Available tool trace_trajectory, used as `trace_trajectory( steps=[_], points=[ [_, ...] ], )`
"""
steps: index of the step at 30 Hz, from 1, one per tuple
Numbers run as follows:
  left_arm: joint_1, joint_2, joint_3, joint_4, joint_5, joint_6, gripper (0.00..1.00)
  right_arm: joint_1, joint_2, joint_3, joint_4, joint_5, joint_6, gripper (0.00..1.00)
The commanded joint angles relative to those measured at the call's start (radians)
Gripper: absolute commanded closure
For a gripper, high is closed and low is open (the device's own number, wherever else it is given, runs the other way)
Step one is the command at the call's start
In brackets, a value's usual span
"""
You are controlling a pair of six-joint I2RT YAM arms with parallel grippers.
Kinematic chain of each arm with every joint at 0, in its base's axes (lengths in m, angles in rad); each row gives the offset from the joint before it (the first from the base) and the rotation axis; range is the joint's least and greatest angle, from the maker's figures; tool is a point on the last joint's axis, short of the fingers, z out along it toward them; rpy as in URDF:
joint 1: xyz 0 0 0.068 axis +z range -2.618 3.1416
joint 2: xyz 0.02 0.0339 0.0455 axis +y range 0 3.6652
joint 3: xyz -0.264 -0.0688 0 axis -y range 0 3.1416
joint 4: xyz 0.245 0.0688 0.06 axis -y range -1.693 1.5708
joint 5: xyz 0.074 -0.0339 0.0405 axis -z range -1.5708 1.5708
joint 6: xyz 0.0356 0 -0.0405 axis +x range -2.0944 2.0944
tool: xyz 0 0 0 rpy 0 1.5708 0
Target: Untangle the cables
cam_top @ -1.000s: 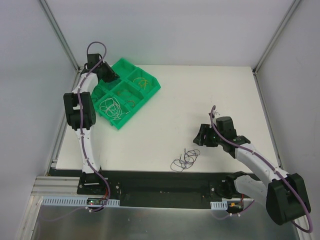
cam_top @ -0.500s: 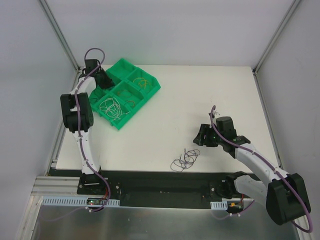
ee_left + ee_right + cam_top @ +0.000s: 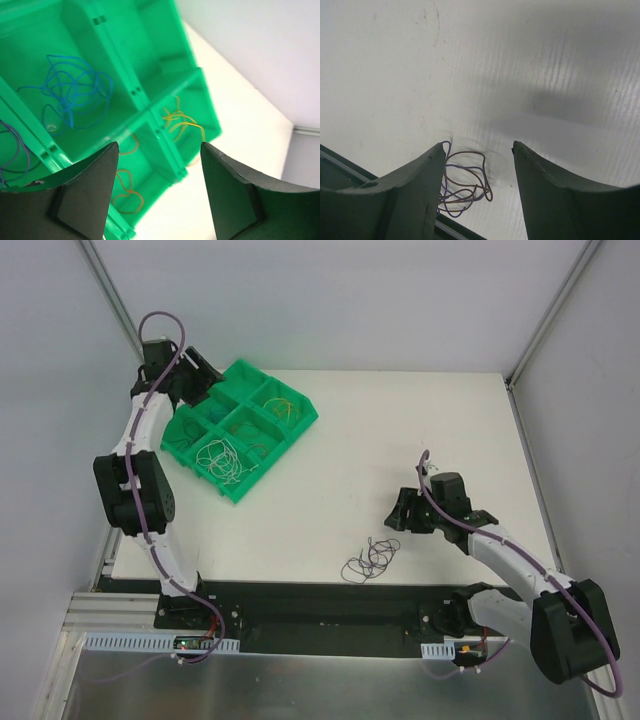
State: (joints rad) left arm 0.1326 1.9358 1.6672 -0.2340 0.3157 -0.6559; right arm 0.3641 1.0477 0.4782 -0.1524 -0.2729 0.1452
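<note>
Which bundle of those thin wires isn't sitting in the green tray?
The dark purplish tangle on the table near the front; the other bundles all sit inside the green tray.

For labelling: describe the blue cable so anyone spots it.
On the table, find the green tray at far left. In the left wrist view the blue cable lies alone in one compartment. Only it is blue: neighbours are a purple cable, an orange cable and a yellow cable.
</note>
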Motion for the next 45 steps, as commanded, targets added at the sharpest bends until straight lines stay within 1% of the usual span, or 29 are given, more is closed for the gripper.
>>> trace_trajectory(
  steps=[1,3,6,7,10,12,16,18,19,21,25,30,32,36,38,42,44,45],
  points=[
    [-0.008,-0.185,-0.078,0.044,0.058,-0.025,0.34,0.009,0.029,-0.009,0.063,-0.038,0.022,0.41],
    [-0.036,-0.256,-0.145,0.061,0.088,-0.025,0.34,0.033,0.041,-0.009,0.056,-0.043,0.028,0.41],
    [-0.112,-0.372,-0.277,0.108,0.149,0.016,0.33,0.093,0.034,-0.035,0.05,-0.016,0.034,0.41],
    [-0.163,-0.411,-0.352,0.13,0.173,0.027,0.32,0.11,0.025,-0.044,0.042,-0.008,0.039,0.41],
    [-0.308,-0.5,-0.507,0.197,0.25,0.07,0.3,0.153,-0.02,-0.068,-0.013,0.018,0.056,0.41],
    [-0.423,-0.532,-0.582,0.22,0.31,0.142,0.28,0.171,-0.07,-0.098,-0.033,0.037,0.066,0.41],
    [-0.654,-0.535,-0.699,0.231,0.379,0.188,0.29,0.171,-0.175,-0.119,-0.114,0.083,0.071,0.4],
    [-0.778,-0.508,-0.73,0.263,0.363,0.213,0.29,0.17,-0.202,-0.142,-0.086,0.066,0.096,0.4],
    [-0.818,-0.486,-0.738,0.275,0.349,0.204,0.31,0.17,-0.207,-0.148,-0.078,0.061,0.106,0.4],
    [-0.884,-0.421,-0.732,0.314,0.376,0.174,0.36,0.171,-0.201,-0.151,-0.069,0.049,0.125,0.41],
    [-0.933,-0.316,-0.695,0.326,0.362,0.13,0.4,0.171,-0.187,-0.188,0.011,-0.005,0.166,0.43],
    [-0.979,-0.181,-0.643,0.328,0.43,0.096,0.41,0.171,-0.135,-0.211,0.08,-0.038,0.182,0.44],
    [-0.988,-0.147,-0.629,0.329,0.442,0.087,0.44,0.17,-0.123,-0.211,0.093,-0.038,0.183,0.46],
    [-1.013,-0.11,-0.601,0.329,0.448,0.082,0.54,0.17,-0.114,-0.216,0.126,-0.035,0.194,0.48],
    [-1.018,-0.104,-0.595,0.329,0.456,0.082,0.6,0.171,-0.107,-0.213,0.134,-0.032,0.192,0.51],
    [-1.018,-0.127,-0.603,0.312,0.418,0.102,0.76,0.17,-0.103,-0.199,0.142,-0.022,0.186,0.64],
    [-1.018,-0.138,-0.595,0.28,0.399,0.127,0.87,0.171,-0.101,-0.187,0.145,-0.011,0.183,0.72],
    [-1.018,-0.143,-0.589,0.259,0.392,0.142,0.92,0.171,-0.1,-0.178,0.143,-0.008,0.18,0.73]
  ],
)
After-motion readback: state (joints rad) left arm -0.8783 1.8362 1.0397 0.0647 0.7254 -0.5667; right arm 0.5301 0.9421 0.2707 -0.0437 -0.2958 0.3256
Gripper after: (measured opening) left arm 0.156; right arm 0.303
